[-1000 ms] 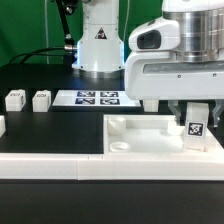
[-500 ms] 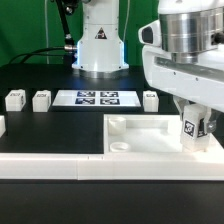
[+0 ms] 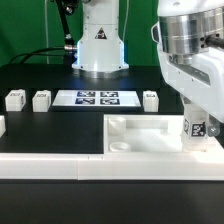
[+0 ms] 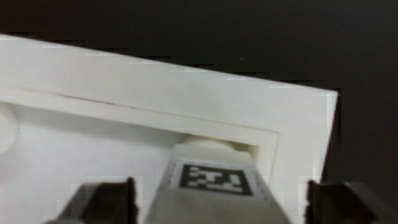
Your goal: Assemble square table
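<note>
Unclamped between the gripper (image 3: 197, 122) fingers, a small white tagged leg block (image 3: 197, 128) stands at the corner of the large white plastic tray-like top (image 3: 140, 136) — screwing-in is judged needed next.

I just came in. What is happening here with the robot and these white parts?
The Panda arm's pincer straddles one tagged leg block standing upright at a corner of the square table top, on the exterior view's right. The wrist view shows it between the fingers by a corner socket; they are not clamping it. Three more leg blocks lie loose near the marker board.
</note>
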Available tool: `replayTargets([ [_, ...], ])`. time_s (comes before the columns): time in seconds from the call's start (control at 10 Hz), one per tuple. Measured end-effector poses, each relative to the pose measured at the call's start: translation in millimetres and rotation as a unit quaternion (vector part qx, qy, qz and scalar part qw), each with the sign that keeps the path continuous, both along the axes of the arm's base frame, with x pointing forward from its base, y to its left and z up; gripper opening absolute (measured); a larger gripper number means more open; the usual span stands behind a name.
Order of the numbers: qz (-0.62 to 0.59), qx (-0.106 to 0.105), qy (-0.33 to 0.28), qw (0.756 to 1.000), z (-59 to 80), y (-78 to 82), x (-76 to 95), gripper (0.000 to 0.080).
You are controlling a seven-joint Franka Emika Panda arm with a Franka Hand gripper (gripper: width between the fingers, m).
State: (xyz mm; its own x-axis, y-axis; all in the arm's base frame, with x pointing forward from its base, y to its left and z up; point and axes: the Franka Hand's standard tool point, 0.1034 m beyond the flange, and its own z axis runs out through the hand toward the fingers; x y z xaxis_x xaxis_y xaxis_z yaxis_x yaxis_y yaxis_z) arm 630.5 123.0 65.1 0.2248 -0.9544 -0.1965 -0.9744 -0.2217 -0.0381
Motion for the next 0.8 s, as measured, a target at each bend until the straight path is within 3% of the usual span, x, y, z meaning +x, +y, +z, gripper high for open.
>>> replayTargets([
  [0.1,0.115,-0.001,-0.023,0.993,0.9,-2.8,1.1,0.0595],
  [0.2,0.194,-0.002,-0.033,0.98,3.0,-2.2,1.6,0.0595],
  [0.4,0.24,-0.003,-0.042,0.97,2.2,-3.0,1.8,0.0646],
  [0.7,0.333,-0.002,-0.061,0.941,2.2,-3.9,1.9,0.0649],
  [0.8,0.444,-0.014,-0.074,0.893,4.1,-7.3,2.5,0.0649],
])
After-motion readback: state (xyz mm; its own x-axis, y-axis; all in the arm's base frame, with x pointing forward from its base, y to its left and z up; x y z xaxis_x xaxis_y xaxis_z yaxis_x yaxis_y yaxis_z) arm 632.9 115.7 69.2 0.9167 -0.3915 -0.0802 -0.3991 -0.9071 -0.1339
